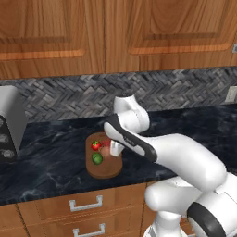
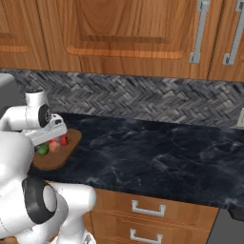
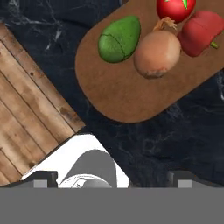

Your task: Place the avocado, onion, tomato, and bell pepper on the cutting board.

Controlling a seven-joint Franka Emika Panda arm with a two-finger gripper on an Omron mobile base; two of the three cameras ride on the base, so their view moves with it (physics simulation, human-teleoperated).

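The end effector (image 3: 111,177), lower frame, stands open and empty. Avocado (image 3: 119,38), onion (image 3: 156,53), tomato (image 3: 176,8) and pepper (image 3: 200,32) lie on the board (image 3: 127,96); task appears complete.

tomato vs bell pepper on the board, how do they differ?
Colour: the tomato is bright, glossy red; the bell pepper is a duller, deeper red.
Shape: the tomato is a smooth round ball; the bell pepper is a lumpy, irregular form.
Top: the tomato carries a green leafy top; the bell pepper shows just a small stem stub at one side.
Shared: both lie on the cutting board, side by side.
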